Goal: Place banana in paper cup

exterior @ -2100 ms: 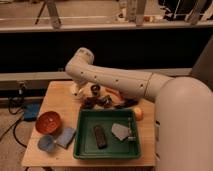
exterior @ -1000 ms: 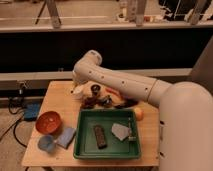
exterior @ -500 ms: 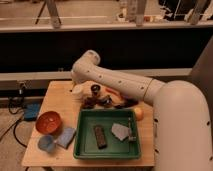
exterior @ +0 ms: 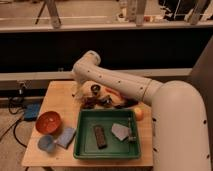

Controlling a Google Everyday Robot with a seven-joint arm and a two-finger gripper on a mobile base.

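A wooden worktop carries a green tray near its front right; inside the tray lie a dark brown bar and, just beside it, a pale grey crumpled piece. Left of the tray sits an orange bowl, with a light blue cup and a blue sponge near the front edge. An orange fruit rests by the tray's back right corner

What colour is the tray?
Green tray, camera view; gripper hangs just behind it.
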